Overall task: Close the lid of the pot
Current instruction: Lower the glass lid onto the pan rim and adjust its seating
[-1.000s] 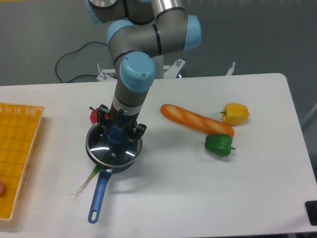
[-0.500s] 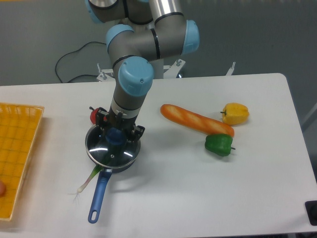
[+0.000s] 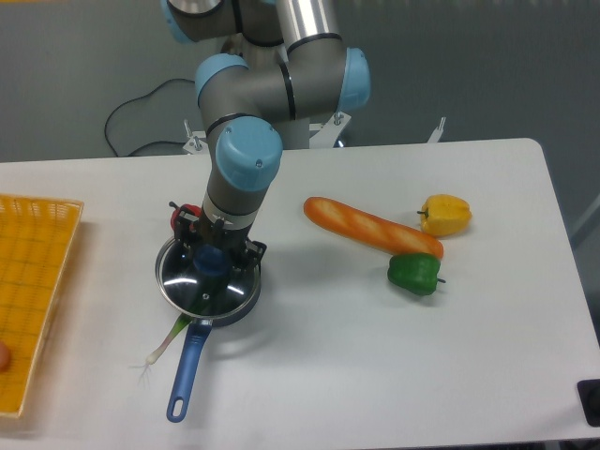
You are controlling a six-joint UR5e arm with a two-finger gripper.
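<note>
The two-finger gripper (image 3: 210, 260) is clamping the blue knob of the round clear glass lid with metal rim (image 3: 207, 283), which is sitting over the small dark saucepan with long blue handle (image 3: 186, 371) on the white table (image 3: 375, 356), left of the orange baguette (image 3: 370, 226)

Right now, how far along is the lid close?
Done: the pot lid is over the pot, roughly covering it. In hand: the gripper sits at the lid's blue knob; grip state unclear. Left: confirm the lid sits flush, release and retract.
</note>
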